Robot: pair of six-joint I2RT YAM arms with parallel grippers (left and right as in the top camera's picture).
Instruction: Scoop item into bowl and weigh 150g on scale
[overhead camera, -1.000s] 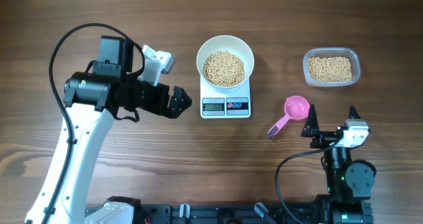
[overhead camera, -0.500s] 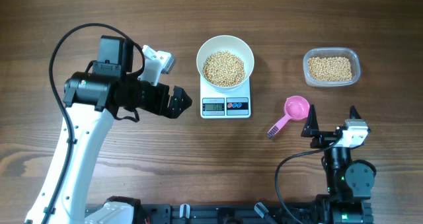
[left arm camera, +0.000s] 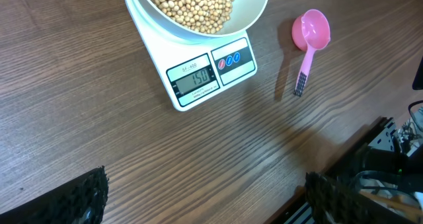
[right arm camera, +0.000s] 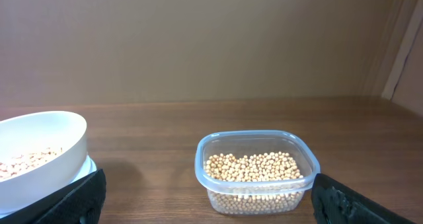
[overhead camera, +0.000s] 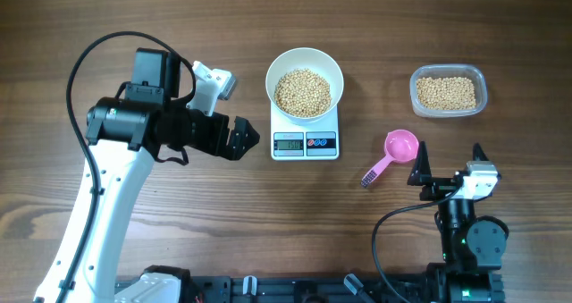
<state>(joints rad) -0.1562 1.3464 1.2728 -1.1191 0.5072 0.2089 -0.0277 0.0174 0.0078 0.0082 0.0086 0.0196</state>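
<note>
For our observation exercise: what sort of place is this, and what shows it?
Probably a robotics lab bench, not a kitchen: the left arm and right arm mounted at a wooden table, with a scale carrying a bowl of beans.
</note>
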